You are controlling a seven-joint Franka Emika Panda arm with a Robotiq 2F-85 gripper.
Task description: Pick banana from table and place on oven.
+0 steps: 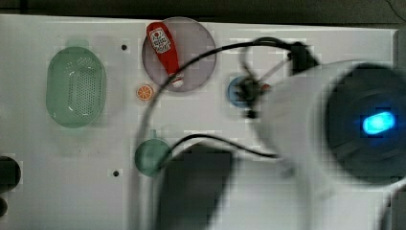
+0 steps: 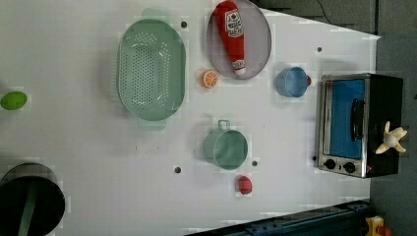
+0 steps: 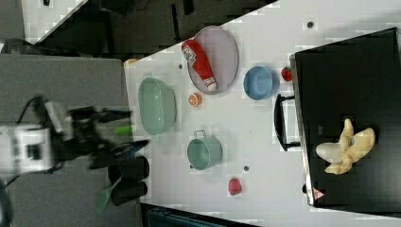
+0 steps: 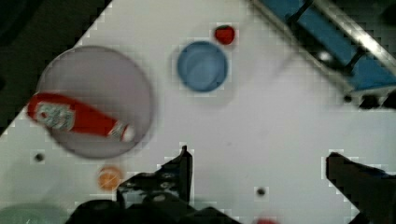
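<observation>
From the top view, most of what I can make out is the arm's pale, blurred body and trailing black cables sweeping over the table (image 1: 72, 191). Beneath it sit a green colander (image 1: 75, 87), a grey plate (image 1: 198, 52) with a red ketchup bottle (image 1: 163, 48) lying on it, and an orange slice (image 1: 144, 92). The dark block at the lower middle is probably part of the arm (image 1: 194, 189), though it is too smeared to be sure.

The left view settles the matter: the banana (image 2: 391, 139) already lies on the black top of the oven (image 2: 383, 98), near the front edge above the knobs. The table (image 2: 74, 172) carries a green pot (image 2: 226, 149), a blue bowl (image 2: 291, 82) and a small red fruit (image 2: 245, 184), all well apart from the oven.

In the right view the banana (image 3: 347, 146) shows best: pale yellow, partly peeled, the strips splayed out around a whitish core that pokes towards the oven's handle side. It lies flat on the oven (image 3: 350, 85) top, clear of every edge. The gripper (image 3: 124, 150) is high above the table.

The wrist view has the gripper (image 4: 257, 172) with its jaws wide apart and nothing between them, looking down at the blue bowl (image 4: 202, 66), the plate (image 4: 116, 79) with its bottle (image 4: 77, 116), and a corner of the oven (image 4: 345, 60).

By my reckoning the placing is done; all that remains is for the arm to settle clear.
</observation>
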